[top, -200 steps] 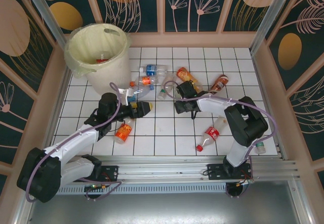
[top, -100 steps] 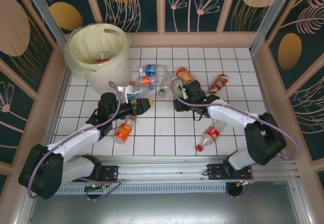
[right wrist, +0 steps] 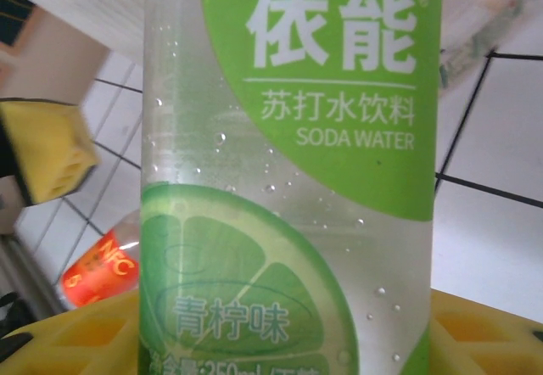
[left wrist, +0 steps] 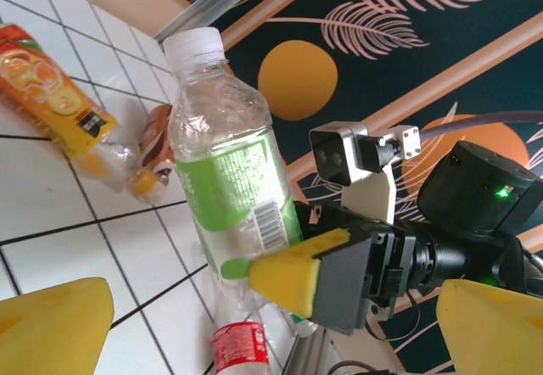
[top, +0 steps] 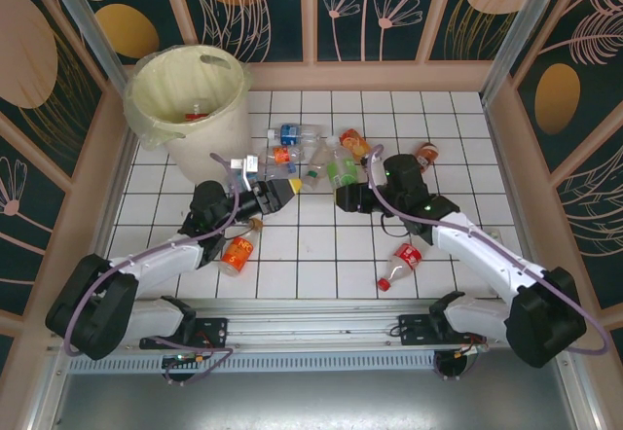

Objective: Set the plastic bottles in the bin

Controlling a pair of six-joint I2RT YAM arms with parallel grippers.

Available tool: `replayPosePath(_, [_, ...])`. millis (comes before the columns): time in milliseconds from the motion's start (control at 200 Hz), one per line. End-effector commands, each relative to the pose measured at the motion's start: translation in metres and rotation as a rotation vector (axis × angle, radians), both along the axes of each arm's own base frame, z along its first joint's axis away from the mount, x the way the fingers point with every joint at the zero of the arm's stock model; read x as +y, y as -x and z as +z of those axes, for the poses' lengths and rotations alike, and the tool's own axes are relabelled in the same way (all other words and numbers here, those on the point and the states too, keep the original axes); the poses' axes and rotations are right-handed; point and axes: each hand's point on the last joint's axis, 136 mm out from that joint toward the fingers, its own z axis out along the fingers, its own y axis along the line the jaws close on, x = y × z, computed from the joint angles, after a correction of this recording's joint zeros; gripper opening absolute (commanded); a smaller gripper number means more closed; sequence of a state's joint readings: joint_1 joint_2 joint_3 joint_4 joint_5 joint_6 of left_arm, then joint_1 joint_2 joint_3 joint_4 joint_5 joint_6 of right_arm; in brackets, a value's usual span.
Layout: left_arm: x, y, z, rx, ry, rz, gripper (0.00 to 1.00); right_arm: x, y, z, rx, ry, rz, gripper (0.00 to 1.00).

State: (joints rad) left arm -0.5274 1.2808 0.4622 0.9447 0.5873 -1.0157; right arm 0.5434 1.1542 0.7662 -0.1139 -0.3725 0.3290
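one green-label bottle [left wrist: 225,163] in right end effector [top: 347,195]; left end effector [top: 280,195] agape

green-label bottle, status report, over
Right claw shut on clear plastic bottle with green label. Left claw open, empty, facing it. Left claw and loose bottles lie between it and round cream-white bin.

- Losing the cap and base of the green-label bottle [right wrist: 288,180] past the top and bottom edges, right wrist view.
- Hiding most of the right claw's yellow fingers [right wrist: 484,333] behind that bottle.
- Cutting the left claw's fingers [left wrist: 53,328] and a red-label bottle [left wrist: 240,348] at the lower edge, left wrist view.
- Blurring an orange bottle [right wrist: 100,266], label unreadable.
- Showing too small to read: a small bottle [top: 196,114] inside the bin [top: 195,143].
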Motion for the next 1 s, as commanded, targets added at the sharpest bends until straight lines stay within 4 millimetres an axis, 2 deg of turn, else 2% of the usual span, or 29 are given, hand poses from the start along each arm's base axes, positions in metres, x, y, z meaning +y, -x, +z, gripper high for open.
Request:
replayPosePath(0, [-0.009,0.002,0.042,-0.106,0.115,-0.035,0.98,0.004,0.007,0.025,-0.018,-0.124,0.049,0.59])
replayPosePath(200, [-0.021,0.004,0.055,-0.142,0.177,-0.084,0.98,0.008,0.022,0.049,-0.032,-0.243,0.138,0.59])
replayPosePath(380, [-0.036,0.006,0.062,-0.171,0.174,-0.13,0.97,0.016,0.045,0.065,-0.037,-0.329,0.267,0.6])
replayPosePath(590, [-0.041,0.009,0.071,-0.206,0.182,-0.161,0.97,0.018,0.065,0.083,-0.04,-0.423,0.363,0.6])
replayPosePath(791, [-0.05,0.023,0.09,-0.245,0.226,-0.25,0.95,0.02,0.072,0.091,-0.029,-0.474,0.401,0.6])
replayPosePath(996, [-0.056,0.031,0.098,-0.258,0.228,-0.285,0.92,0.021,0.081,0.096,-0.033,-0.498,0.45,0.6])
